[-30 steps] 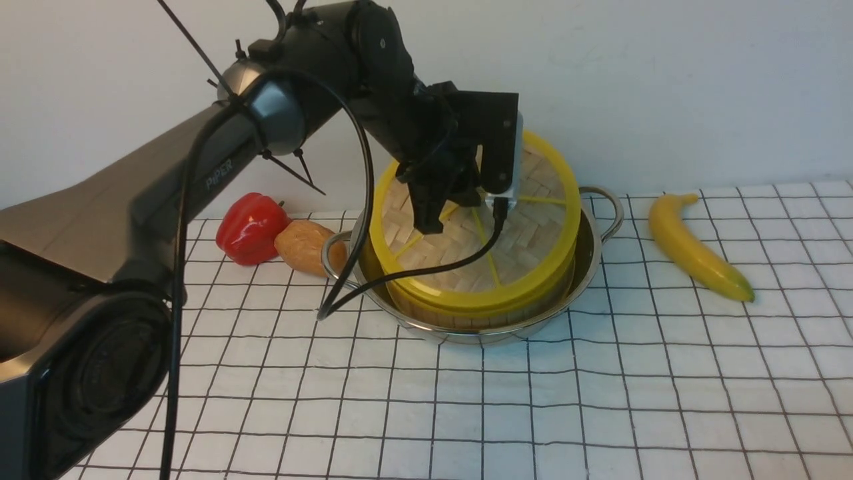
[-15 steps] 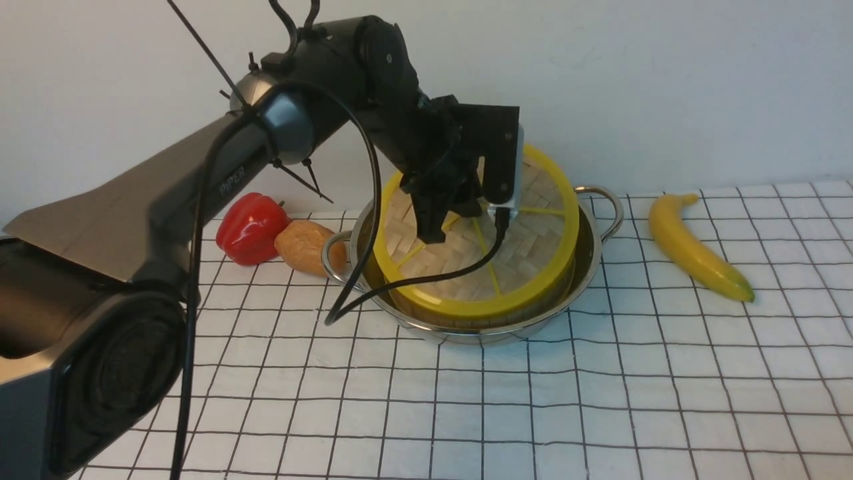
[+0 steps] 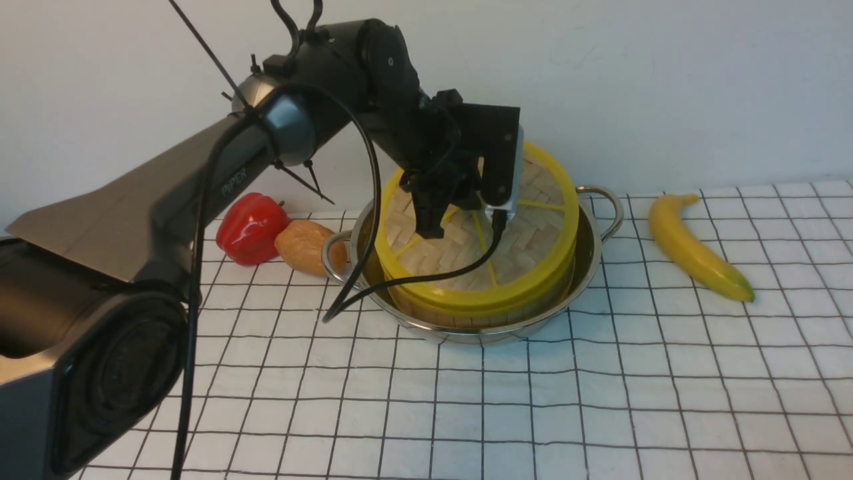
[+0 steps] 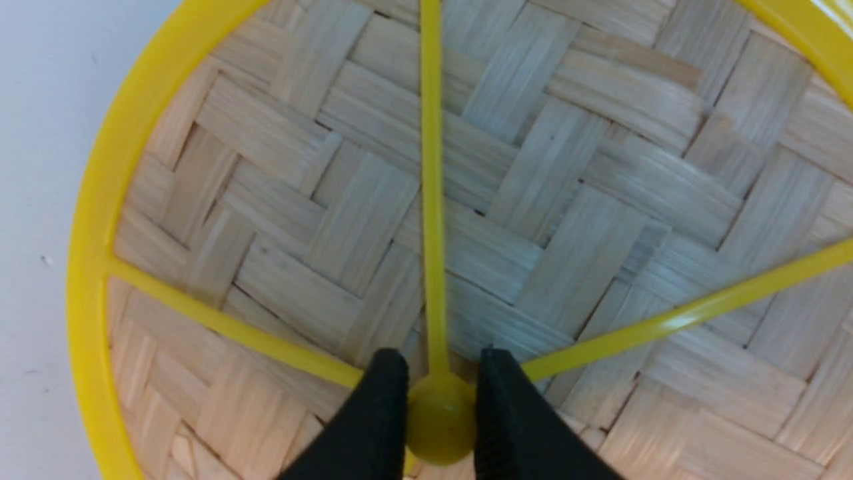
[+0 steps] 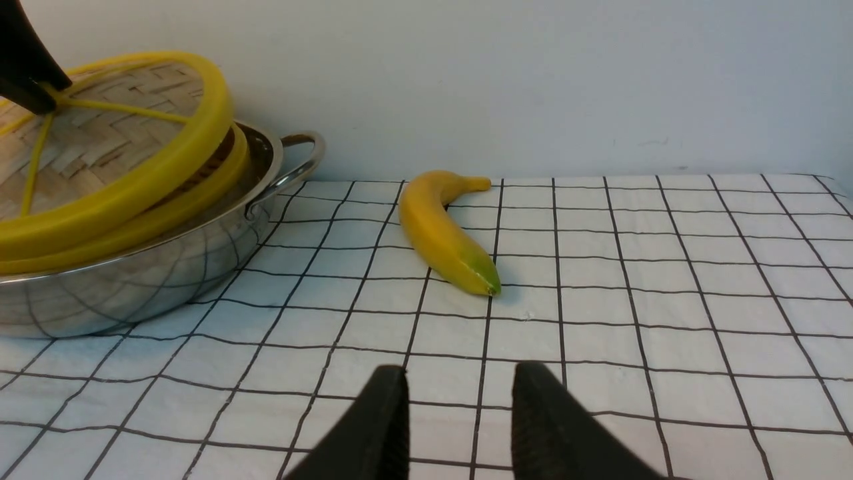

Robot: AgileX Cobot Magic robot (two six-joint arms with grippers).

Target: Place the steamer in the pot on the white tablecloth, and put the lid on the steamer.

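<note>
Movement since half a second ago is slight: the flat woven-bamboo lid with yellow rim (image 3: 476,230) stays tilted over the slatted bamboo steamer (image 3: 493,308) in the shiny steel pot (image 3: 586,257). Reaching forward and down, the left gripper (image 4: 438,413) pinches its centre knob (image 4: 440,417); the right gripper (image 5: 460,407) hangs parted.

The left gripper (image 3: 443,223) and its camera block cover the lid's (image 3: 533,227) centre knob in the front view. The steamer (image 3: 466,313) shows only as a band beneath the lid. The left wrist view crops the lid's rim; the right gripper (image 5: 460,400) shows only fingertips.
</note>
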